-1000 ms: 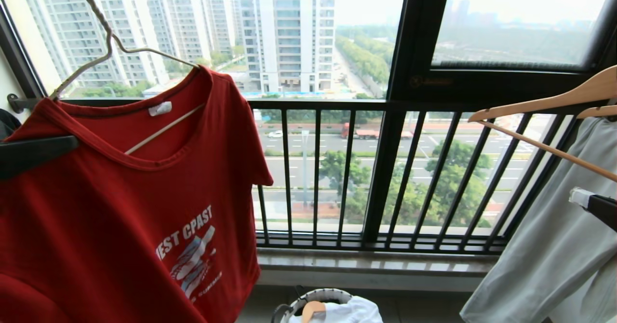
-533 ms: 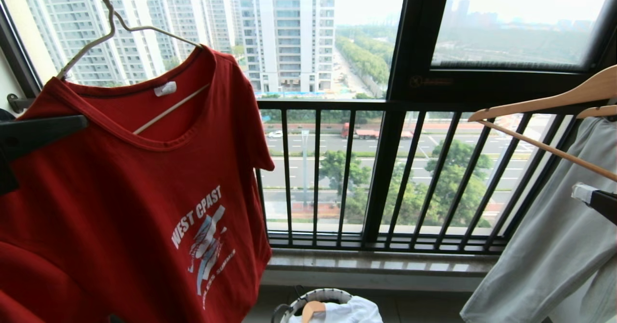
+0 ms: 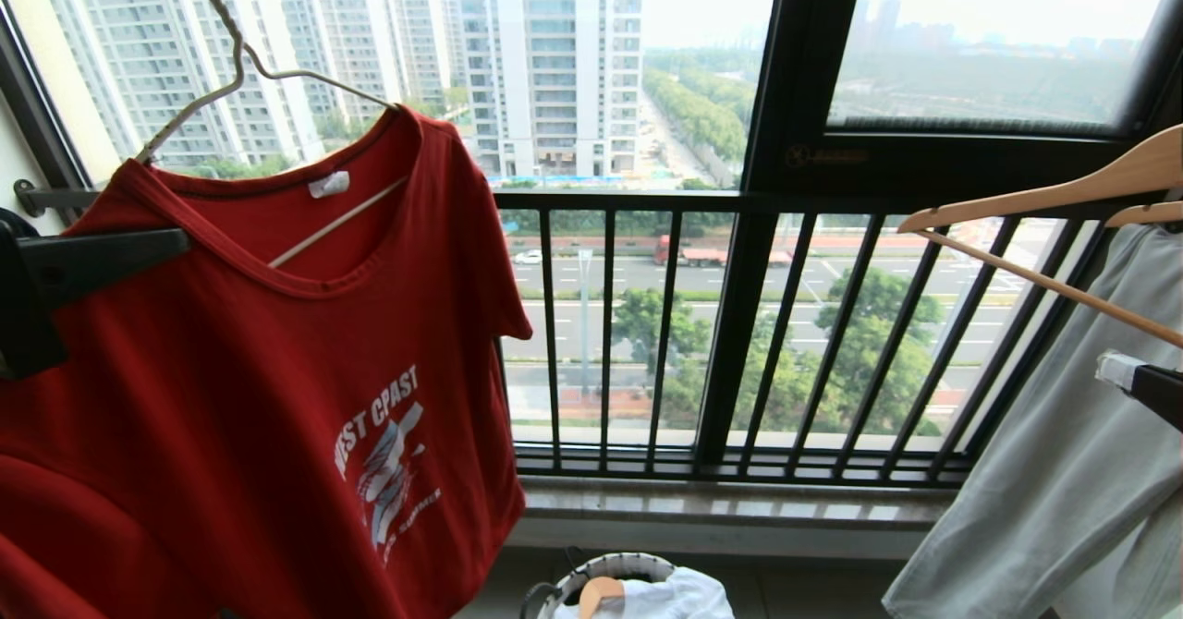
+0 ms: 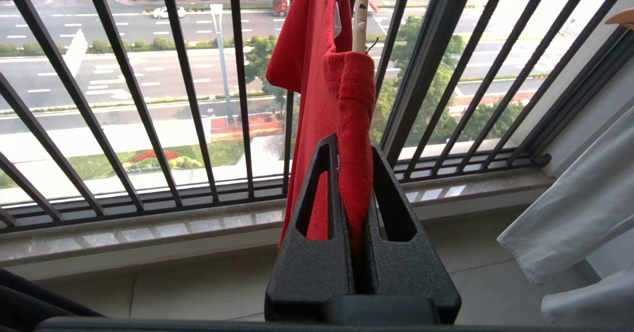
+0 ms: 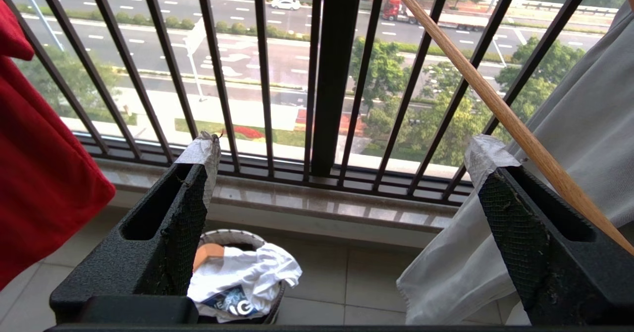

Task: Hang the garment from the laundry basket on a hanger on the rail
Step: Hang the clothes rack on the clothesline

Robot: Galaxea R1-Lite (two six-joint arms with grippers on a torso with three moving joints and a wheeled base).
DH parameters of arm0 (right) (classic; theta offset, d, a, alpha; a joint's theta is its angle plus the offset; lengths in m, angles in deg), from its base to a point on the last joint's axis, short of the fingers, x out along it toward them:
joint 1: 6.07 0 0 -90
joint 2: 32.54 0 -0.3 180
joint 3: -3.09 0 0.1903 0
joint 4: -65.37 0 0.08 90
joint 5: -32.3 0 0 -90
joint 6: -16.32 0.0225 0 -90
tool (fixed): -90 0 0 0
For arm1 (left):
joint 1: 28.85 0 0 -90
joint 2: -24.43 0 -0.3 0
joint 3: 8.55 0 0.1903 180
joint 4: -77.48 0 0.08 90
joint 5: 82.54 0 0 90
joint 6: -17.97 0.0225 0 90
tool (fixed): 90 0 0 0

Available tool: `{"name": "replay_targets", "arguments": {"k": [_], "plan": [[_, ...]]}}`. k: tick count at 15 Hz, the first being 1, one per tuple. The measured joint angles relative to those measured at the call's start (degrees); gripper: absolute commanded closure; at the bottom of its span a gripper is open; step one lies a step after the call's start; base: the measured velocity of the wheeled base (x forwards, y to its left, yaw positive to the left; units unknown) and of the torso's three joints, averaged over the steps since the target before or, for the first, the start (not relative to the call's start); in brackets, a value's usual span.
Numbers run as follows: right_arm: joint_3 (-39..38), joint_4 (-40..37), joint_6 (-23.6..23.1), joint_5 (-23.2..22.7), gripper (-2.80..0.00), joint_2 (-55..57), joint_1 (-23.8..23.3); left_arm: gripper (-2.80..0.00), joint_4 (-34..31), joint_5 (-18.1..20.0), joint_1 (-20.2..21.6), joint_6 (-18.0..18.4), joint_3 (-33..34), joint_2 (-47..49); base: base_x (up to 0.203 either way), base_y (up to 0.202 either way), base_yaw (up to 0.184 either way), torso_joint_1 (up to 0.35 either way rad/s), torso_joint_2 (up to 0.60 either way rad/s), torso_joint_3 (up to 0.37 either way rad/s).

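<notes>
- The red T-shirt (image 3: 277,370) hangs on the cream-white wire hanger (image 3: 231,83) at the left of the head view, in front of the window. The hanger's long hook runs up out of the top of that view; the rail itself is not in view.
- The shirt's white neck label (image 3: 330,184) faces the camera, and the hanger's lower bar crosses behind the neck opening.
- The left gripper (image 4: 352,148) is clamped on a bunched fold of the red T-shirt at its shoulder, with the hanger's cream-white wire rising just above the held fold. In the head view its black finger (image 3: 111,254) lies across the shirt's left shoulder.
- The right gripper (image 5: 342,166) stands with its fingers wide apart and holds nothing. It sits at the right edge of the head view, just beside a pale grey garment (image 3: 1063,471) hanging on a wooden hanger (image 3: 1044,199).
- The laundry basket (image 3: 610,568) stands on the tiled floor below the black barred railing (image 3: 739,323). It contains a white printed T-shirt (image 5: 242,275) and a wooden hanger piece.
</notes>
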Motion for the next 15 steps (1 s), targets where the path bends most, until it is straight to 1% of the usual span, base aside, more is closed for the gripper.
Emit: {"name": "replay_targets", "arguments": {"k": [11, 15], "plan": [[-0.28, 0.05, 0.0, 0.0, -2.8, 0.02, 0.0, 0.0, 0.13, 0.0, 0.0, 0.46, -0.66, 3.05, 0.0, 0.0, 0.0, 0.0, 0.0, 0.0], [-0.77, -0.05, 0.05, 0.0, -2.8, 0.02, 0.0, 0.0, 1.35, 0.18, -0.02, 0.39, -0.9, 5.24, 0.0, 0.0, 0.0, 0.0, 0.0, 0.0]]}}
